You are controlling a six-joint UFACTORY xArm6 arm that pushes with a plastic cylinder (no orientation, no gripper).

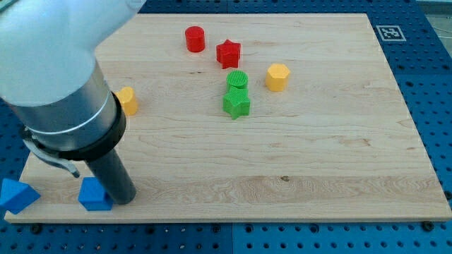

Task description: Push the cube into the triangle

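Nearest the camera, the blue cube (94, 195) sits at the wooden board's (318, 162) bottom edge, with my tip (124, 200) touching its right side; no jaws exist on this rod. Left of the cube, well apart, lies the blue triangle (17, 195), on the board's corner. Pushing straight left looks right to me. Far above the cube stand red, green and yellow blocks, clear of the path
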